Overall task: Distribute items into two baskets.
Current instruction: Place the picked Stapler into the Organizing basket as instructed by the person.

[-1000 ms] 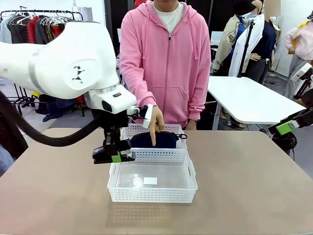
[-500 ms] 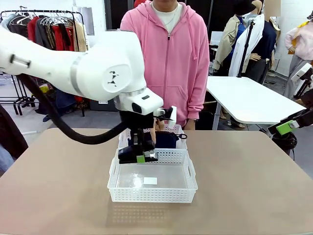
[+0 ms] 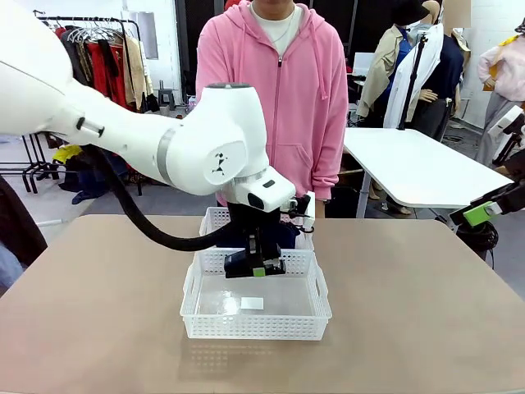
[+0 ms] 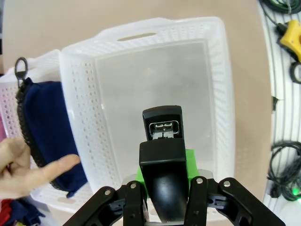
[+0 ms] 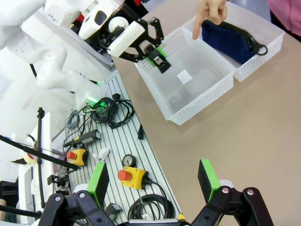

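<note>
The left tool [image 3: 256, 268] is clamped on the black stapler [image 4: 162, 129] and hangs above the larger basket [image 3: 256, 324], near that basket's far wall. The right tool [image 5: 155, 181] stands with its green pads wide apart, gripping nothing, well off to the side of the larger basket over the counter's edge.

Surface and room: the counter [image 3: 426, 312] is a plain tan top. Behind it stands a person in a pink hoodie [image 3: 279, 90]; a clothes rack [image 3: 98, 49] and a white table [image 3: 418, 168] lie farther back.

Task items: both baskets are white plastic with perforated sides. The larger basket has a translucent floor bearing a small white label [image 3: 252, 303]. The smaller basket [image 3: 215, 218] sits touching the larger basket's far wall and contains the dark navy pouch [image 4: 44, 127], whose zipper ends in a ring pull.

Differences between views: the left wrist view shows the stapler's metal mouth pointing into the larger basket, and the person's hand [image 4: 28, 172] with a finger held above the pouch, pointing toward the larger basket. The right wrist view shows that finger pointing down at the larger basket, plus cables and a yellow emergency-stop box [image 5: 134, 178] on a slatted rail beside the counter. In the front view the left arm hides most of the pouch.
</note>
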You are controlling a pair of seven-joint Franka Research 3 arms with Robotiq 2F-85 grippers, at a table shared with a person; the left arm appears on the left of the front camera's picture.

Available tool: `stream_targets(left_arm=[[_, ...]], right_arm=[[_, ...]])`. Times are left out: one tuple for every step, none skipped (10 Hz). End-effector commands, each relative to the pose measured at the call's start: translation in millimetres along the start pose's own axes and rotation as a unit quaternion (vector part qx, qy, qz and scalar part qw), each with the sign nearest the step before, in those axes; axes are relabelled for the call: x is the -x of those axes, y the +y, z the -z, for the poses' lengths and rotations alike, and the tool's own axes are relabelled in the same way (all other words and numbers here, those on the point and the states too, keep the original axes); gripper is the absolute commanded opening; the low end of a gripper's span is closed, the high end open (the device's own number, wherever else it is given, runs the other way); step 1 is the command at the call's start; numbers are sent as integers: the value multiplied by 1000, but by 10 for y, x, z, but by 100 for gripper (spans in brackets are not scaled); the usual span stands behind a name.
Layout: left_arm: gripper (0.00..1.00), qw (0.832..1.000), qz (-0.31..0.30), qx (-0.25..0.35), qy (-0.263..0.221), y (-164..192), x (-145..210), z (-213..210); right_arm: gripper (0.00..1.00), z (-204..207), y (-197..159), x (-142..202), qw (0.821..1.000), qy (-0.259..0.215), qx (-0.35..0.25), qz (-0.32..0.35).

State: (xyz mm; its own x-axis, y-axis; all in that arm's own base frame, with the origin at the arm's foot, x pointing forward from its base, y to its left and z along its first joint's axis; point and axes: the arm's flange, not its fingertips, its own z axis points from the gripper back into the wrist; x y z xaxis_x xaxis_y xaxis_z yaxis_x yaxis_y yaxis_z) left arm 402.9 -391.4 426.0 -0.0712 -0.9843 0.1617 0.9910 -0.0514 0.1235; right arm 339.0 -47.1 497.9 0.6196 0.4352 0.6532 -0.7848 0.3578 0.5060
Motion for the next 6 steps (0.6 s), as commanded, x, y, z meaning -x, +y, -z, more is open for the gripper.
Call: stream_targets(left_arm=[[0, 1000, 1, -19, 0, 116, -25, 129], [0, 1000, 6, -14, 2, 147, -43, 225], [0, 1000, 7, -5, 3, 173, -51, 315], [0, 1000, 9, 5, 6, 173, -57, 390], [0, 1000, 10, 8, 6, 171, -65, 448], [0, 1000, 11, 10, 4, 170, -68, 507]], right_arm=[[100, 2, 12, -2, 1000, 2, 0, 1], [100, 2, 12, -2, 1000, 2, 0, 1], [100, 2, 12, -2, 1000, 2, 0, 1], [100, 2, 12, -2, 1000, 2, 0, 1], [100, 2, 12, -2, 1000, 2, 0, 1], [100, 2, 12, -2, 1000, 2, 0, 1]])
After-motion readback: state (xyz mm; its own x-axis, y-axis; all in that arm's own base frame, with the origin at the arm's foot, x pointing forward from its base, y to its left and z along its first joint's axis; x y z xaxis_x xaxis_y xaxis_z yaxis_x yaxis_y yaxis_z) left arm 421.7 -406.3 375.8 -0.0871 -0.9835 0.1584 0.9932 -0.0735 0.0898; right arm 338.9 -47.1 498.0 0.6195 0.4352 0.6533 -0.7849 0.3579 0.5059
